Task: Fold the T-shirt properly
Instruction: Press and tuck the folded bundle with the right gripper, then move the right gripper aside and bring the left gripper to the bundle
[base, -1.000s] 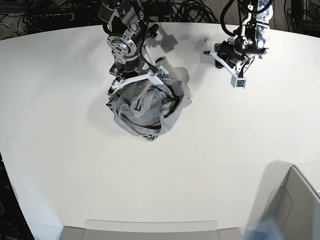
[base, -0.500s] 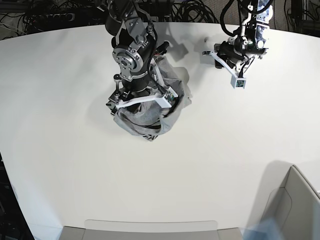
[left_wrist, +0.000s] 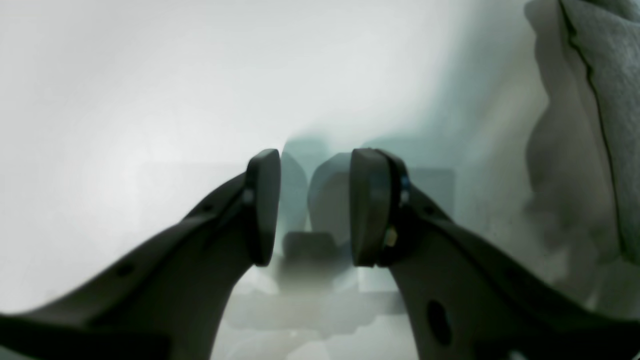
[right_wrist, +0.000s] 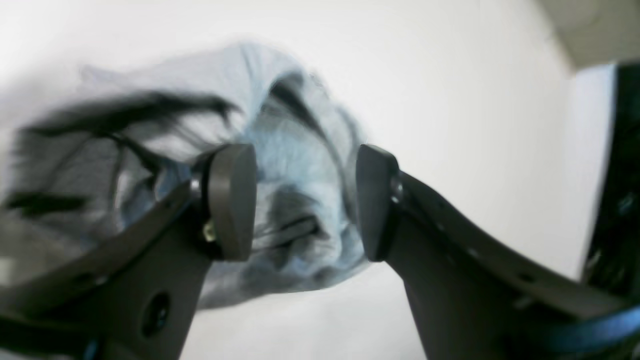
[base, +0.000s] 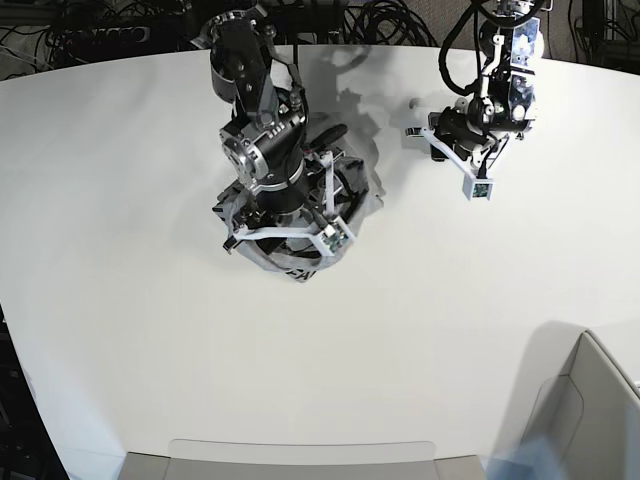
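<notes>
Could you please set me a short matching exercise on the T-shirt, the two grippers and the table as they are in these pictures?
Things:
1. T-shirt
2. Left gripper
3. Right gripper
4. Table

States:
A. white, flat
B. grey, crumpled in a heap
C. open above the heap
D. jaws apart, over bare table, holding nothing

Pairs: 1-B, 2-D, 3-C, 4-A

Robotics lab bench: big bare white table, tangle of black cables along its far edge, two camera-fitted arms mounted there, grey bin at near corner.
</notes>
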